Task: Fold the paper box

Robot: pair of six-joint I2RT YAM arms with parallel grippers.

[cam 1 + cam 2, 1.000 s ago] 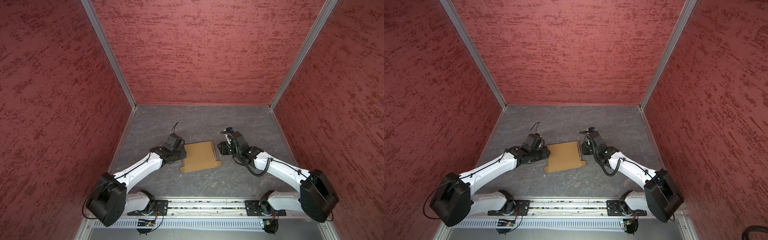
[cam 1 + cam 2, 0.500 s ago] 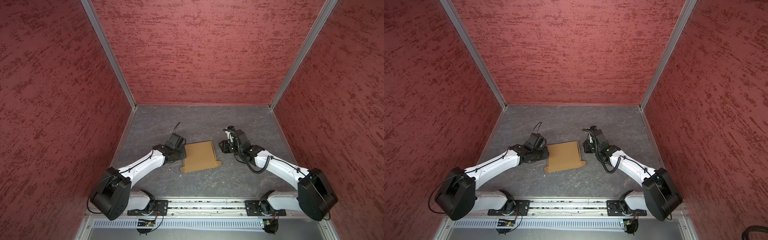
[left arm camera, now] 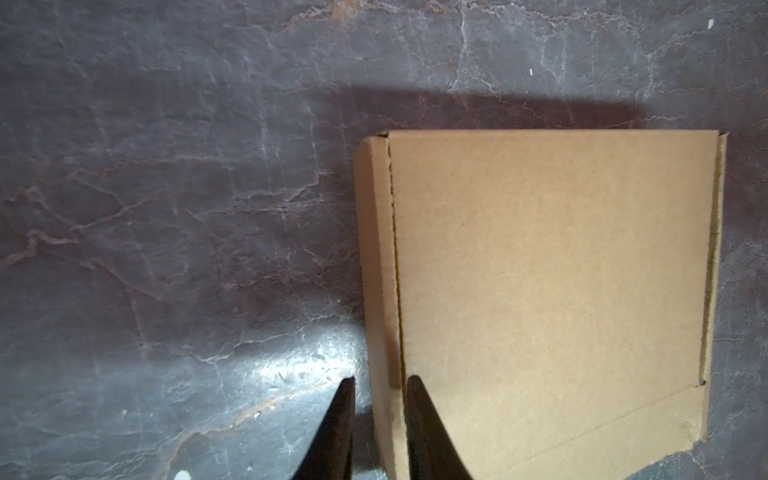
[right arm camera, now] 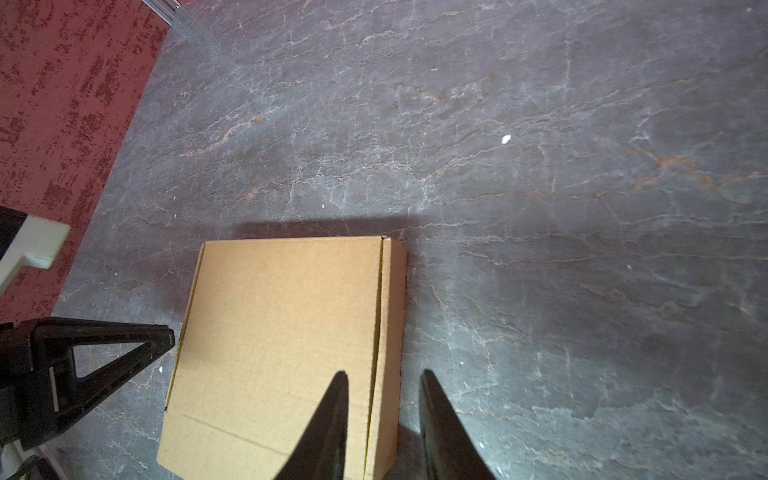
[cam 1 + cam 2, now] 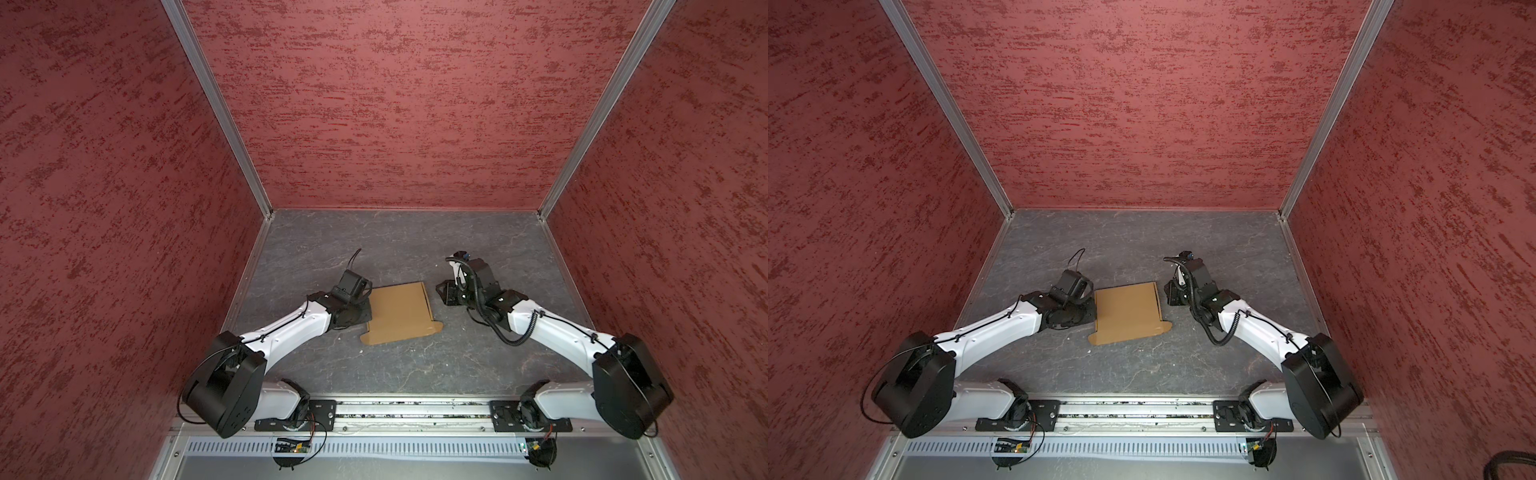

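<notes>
The paper box (image 5: pixel 399 311) (image 5: pixel 1127 311) is tan cardboard. It lies closed and flat in the middle of the grey table, with small tabs sticking out at its two near corners. My left gripper (image 5: pixel 367 310) (image 5: pixel 1092 309) is low at the box's left edge. Its fingertips (image 4: pixel 163 332) are just short of the side wall. In the left wrist view the left gripper (image 3: pixel 380 380) is narrowly open, in line with that wall of the box (image 3: pixel 552 291), holding nothing. My right gripper (image 5: pixel 440 291) (image 5: pixel 1168 291) (image 4: pixel 384 374) hangs open beside the right edge of the box (image 4: pixel 282 332).
Red textured walls (image 5: pixel 395 104) close in the table (image 5: pixel 395 241) on three sides. The rail carrying the arm bases (image 5: pixel 407 409) runs along the near edge. Small white specks lie on the table surface (image 4: pixel 505 139).
The left jaws have narrowed, and the left arm's elbow has shifted slightly. The box and the right gripper have stayed almost where they were.
</notes>
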